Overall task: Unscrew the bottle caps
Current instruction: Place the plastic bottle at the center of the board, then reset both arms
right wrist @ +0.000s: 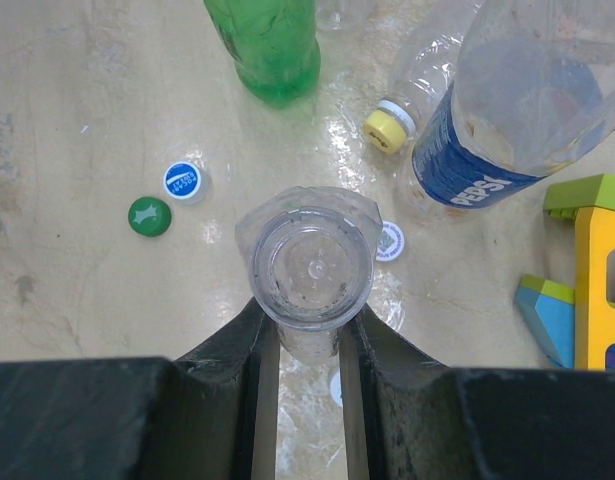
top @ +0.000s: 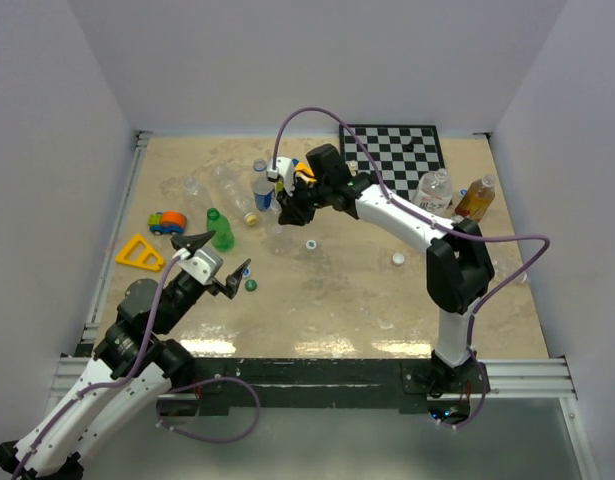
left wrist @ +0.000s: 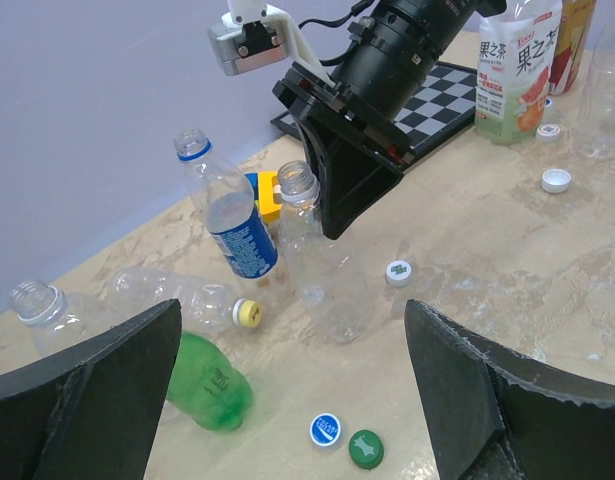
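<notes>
On the counter, the right end effector clenches an upright, capless clear plastic bottle. The small round yellow plastic cap sits one o'clock from the released left end effector.

From the top view I see a black-and-white chessboard at about one o'clock on the tan bench, against the back wall. At nine o'clock sits a small toy car, with a yellow triangle frame at its seven o'clock. Bright toy blocks show at three o'clock in my right wrist view.
</notes>
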`<state>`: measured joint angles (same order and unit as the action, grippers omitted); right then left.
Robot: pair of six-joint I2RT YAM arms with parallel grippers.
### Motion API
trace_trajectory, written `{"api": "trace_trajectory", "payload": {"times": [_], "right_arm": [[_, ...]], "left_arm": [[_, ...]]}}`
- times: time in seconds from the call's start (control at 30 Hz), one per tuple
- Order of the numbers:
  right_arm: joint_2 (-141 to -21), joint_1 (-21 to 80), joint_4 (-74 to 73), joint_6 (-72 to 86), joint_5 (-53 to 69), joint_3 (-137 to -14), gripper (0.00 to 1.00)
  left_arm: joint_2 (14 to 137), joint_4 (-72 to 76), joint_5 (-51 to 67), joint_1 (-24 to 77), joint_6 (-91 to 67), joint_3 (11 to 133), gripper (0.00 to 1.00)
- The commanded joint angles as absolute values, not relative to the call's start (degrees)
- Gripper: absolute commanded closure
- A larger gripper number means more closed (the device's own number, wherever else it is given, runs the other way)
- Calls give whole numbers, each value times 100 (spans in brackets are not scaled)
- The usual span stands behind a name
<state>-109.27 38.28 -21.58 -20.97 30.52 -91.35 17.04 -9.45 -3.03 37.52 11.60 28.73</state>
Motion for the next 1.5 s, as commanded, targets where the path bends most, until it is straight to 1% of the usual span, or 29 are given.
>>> {"api": "trace_trajectory", "payload": {"times": [0.0, 0.07, 0.1, 0.13, 0.23, 0.33, 0.37, 0.53, 0.7, 1.0, 1.07, 1.33, 1.47], "right_arm": [[-10854, 3832, -2030, -2004, 3208, -9114, 77], [-10846, 3832, -2048, -2021, 3208, -9114, 70], [-10837, 3832, -2048, -2039, 3191, -9106, 63], [-10828, 3832, -2057, -2030, 3190, -9114, 58], [-10802, 3832, -2074, -2048, 3164, -9123, 51], [-10758, 3832, -2083, -2057, 3138, -9141, 49], [-10732, 3832, -2092, -2065, 3138, -9149, 46], [-10626, 3832, -2118, -2109, 3103, -9150, 44], [-10512, 3832, -2092, -2127, 3015, -9114, 36], [-10494, 3814, -2066, -2092, 2909, -9088, 35], [-10494, 3806, -2057, -2083, 2892, -9088, 32], [-10503, 3779, -2039, -2065, 2857, -9088, 32], [-10389, 3727, -2057, -2083, 2883, -9070, 29]], "left_arm": [[1723, -765, -290, 3727, 1213, 2883, 3], [1723, -765, -273, 3727, 1213, 2883, 3], [1731, -765, -272, 3727, 1213, 2883, 3], [1723, -765, -264, 3727, 1213, 2883, 3], [1723, -765, -255, 3718, 1213, 2892, 3], [1723, -765, -255, 3718, 1222, 2892, 3], [1723, -765, -264, 3718, 1222, 2883, 3], [1723, -765, -255, 3726, 1222, 2883, 3], [1731, -782, -237, 3718, 1213, 2883, 3], [1714, -782, -229, 3727, 1222, 2883, 2], [1723, -773, -237, 3726, 1222, 2892, 2], [1723, -774, -220, 3727, 1222, 2892, 3], [1723, -774, -220, 3718, 1222, 2883, 3]]}}
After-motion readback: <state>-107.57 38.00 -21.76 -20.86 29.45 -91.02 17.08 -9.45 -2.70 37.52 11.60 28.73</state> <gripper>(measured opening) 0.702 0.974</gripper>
